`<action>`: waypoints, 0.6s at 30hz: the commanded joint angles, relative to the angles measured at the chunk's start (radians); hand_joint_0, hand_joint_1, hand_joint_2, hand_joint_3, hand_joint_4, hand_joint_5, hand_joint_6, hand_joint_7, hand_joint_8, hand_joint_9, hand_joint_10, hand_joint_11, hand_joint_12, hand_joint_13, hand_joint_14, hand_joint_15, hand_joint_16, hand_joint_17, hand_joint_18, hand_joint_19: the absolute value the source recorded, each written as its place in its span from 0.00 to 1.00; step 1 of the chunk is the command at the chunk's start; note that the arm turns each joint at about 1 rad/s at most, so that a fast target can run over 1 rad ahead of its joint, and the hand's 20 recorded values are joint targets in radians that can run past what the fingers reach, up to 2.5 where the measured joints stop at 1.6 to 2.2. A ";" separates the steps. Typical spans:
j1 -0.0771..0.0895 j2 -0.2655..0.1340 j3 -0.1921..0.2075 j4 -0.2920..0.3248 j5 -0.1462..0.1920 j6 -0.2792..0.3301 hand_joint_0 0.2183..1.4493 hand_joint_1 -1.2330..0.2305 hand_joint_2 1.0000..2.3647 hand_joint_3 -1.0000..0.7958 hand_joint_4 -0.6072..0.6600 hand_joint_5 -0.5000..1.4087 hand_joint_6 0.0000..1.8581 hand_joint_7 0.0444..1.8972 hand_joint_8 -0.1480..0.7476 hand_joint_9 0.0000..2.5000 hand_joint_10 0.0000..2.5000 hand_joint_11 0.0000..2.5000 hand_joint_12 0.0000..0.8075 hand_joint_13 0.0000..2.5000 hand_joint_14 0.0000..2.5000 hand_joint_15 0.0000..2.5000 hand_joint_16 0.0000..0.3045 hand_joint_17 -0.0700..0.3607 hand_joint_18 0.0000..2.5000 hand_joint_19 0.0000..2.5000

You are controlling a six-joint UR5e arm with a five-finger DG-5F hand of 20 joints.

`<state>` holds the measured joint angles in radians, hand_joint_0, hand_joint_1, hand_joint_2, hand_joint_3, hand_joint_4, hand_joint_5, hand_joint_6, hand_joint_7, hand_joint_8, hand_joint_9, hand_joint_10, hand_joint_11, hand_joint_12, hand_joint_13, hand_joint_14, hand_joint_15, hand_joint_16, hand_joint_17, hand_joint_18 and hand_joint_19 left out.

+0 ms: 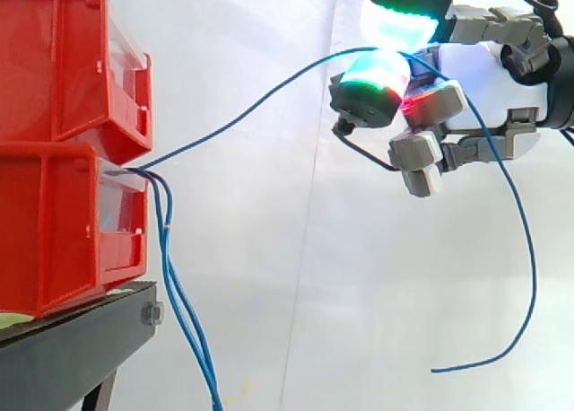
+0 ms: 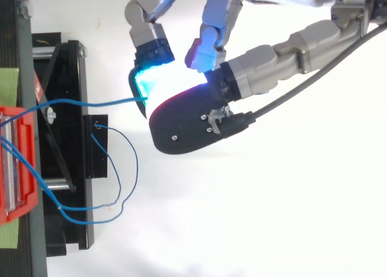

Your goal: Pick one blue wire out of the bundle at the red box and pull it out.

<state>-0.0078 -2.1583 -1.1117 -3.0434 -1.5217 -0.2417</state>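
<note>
While clamped between glowing pads (image 1: 381, 83) of hand (image 1: 491, 81), well apart from box (image 1: 54, 240): one blue wire (image 1: 260, 101), fingers curled shut round it. Rises from box mouth to pinch in a shallow curve, not fully taut; free tail looping beyond hand, farther from box, dangling. Rest of bundle (image 1: 179, 312) hanging slack just beside box front. Step: pulling out, likely mid-way; root end inside box not discernible. Next: draw straight away from box, hold pinch firm, watch for slip or neighbours dragging along.
</note>
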 commanded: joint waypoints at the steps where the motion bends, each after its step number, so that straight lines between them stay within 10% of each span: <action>1: 0.000 0.000 0.000 0.000 0.000 -0.001 0.38 0.22 0.11 0.65 0.41 0.24 0.51 0.61 0.57 0.54 0.01 0.31 0.57 0.46 0.01 0.31 0.19 0.46 0.43 0.24; 18: -0.001 0.000 0.000 0.000 0.000 0.001 0.37 0.22 0.11 0.65 0.40 0.24 0.51 0.61 0.57 0.54 0.01 0.30 0.57 0.46 0.01 0.32 0.19 0.46 0.43 0.24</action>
<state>-0.0081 -2.1583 -1.1118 -3.0434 -1.5217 -0.2415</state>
